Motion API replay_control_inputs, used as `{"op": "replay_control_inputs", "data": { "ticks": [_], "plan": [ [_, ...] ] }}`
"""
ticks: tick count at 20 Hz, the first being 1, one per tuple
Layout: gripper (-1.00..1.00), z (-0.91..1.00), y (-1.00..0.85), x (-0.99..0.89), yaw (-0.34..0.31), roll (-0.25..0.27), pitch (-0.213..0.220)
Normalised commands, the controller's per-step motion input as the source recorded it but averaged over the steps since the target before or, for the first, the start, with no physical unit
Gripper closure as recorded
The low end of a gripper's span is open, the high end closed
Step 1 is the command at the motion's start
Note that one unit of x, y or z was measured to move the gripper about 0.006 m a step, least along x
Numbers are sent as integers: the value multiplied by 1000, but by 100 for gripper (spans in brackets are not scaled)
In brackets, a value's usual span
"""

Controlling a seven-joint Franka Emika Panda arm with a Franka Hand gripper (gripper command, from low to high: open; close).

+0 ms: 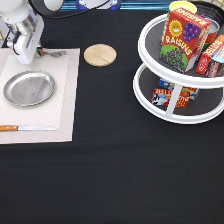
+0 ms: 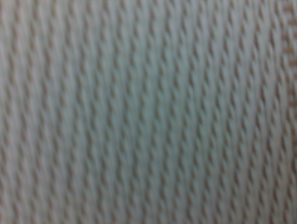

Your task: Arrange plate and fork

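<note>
The shiny silver plate [image 1: 29, 88] lies on the pale woven placemat [image 1: 62, 100] at the exterior view's left. My gripper holds the fork [image 1: 52, 52] just over the placemat's top edge, above the plate; its silver tines point to the exterior view's right and its handle end runs under my hand. My gripper [image 1: 23, 56] is down at the placemat's top left, closed on the fork's handle end. The wrist view shows only the placemat's weave [image 2: 148, 112] from very close.
A wooden-handled knife [image 1: 25, 128] lies on the placemat below the plate. A round light-wood disc [image 1: 100, 55] sits on the black table right of the placemat. A white two-tier turntable [image 1: 150, 95] with a raisin box [image 1: 186, 40] and other packets stands at the right.
</note>
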Motion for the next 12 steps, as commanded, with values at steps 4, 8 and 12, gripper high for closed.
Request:
{"op": "replay_control_inputs", "data": {
  "ticks": [4, 8, 12],
  "plan": [
    [100, 157, -533, 661, 15, 138, 131],
    [100, 0, -426, 499, 49, 99, 107],
    [100, -9, -283, 469, 67, 51, 83]
  ]
}}
